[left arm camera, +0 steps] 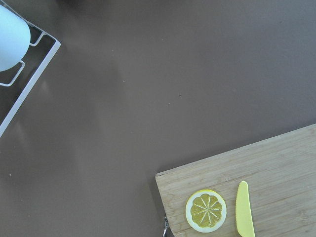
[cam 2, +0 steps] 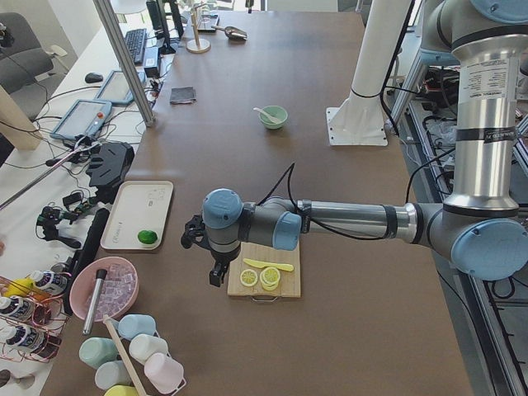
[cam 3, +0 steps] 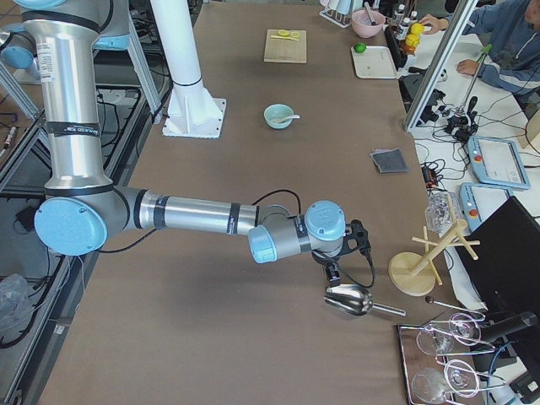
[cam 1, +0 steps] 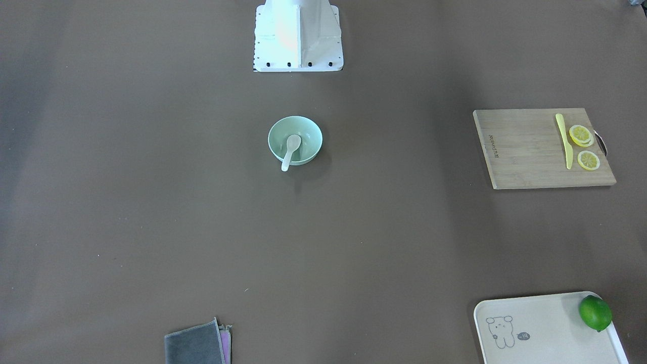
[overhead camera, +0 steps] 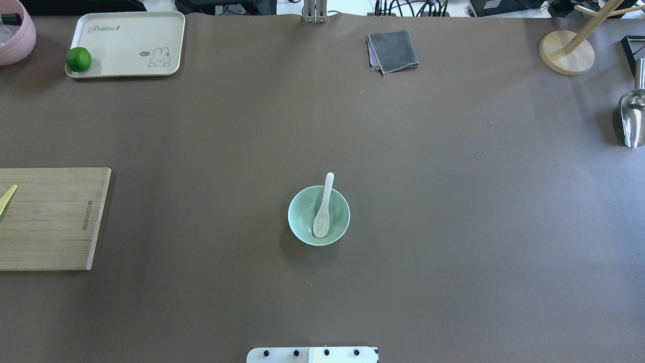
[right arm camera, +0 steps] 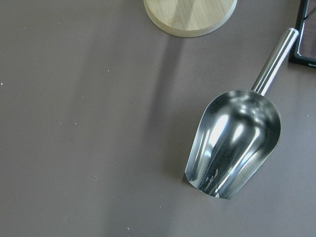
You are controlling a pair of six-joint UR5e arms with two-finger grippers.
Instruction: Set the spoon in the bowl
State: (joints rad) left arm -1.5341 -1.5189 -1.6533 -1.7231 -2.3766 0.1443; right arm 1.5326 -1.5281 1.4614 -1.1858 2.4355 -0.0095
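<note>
Brown bench (overhead camera: pixel 453 201) fills the overhead view, no arm over its middle. Left to right in that view:

- pink bowl (overhead camera: pixel 15 35) at far left corner, cut by the frame.
- cream tray (overhead camera: pixel 126 30) just beside it, lime (overhead camera: pixel 78 59) on the tray's left end.
- wooden board (overhead camera: pixel 50 227) at left edge, nearer the robot; yellow knife (overhead camera: pixel 7 197) on it, only the tip in view. Front view shows lemon slices (cam 1: pixel 588 160) next to the knife, two of them overlapping.
- mint bowl (overhead camera: pixel 301 217) upright at mid-bench, well apart from everything else.
- white spoon (overhead camera: pixel 322 214) is in the bowl: head down on the inside, handle pointing away from the robot and sticking out past the far rim, seems to lean on it.
- grey cloth (overhead camera: pixel 393 50) folded at the far edge, a purple layer under it.
- round wooden stand (overhead camera: pixel 566 53) at far right.
- metal scoop (overhead camera: pixel 632 118) at right edge.

Left end effector (cam 2: pixel 216 279) hangs high at the board's end, nothing seen in it; open or closed, cannot tell from the side view. Right end effector (cam 3: pixel 332 272) hangs well above the scoop, apart from it; cannot tell open or closed either. Both are well away from bowl and spoon.
</note>
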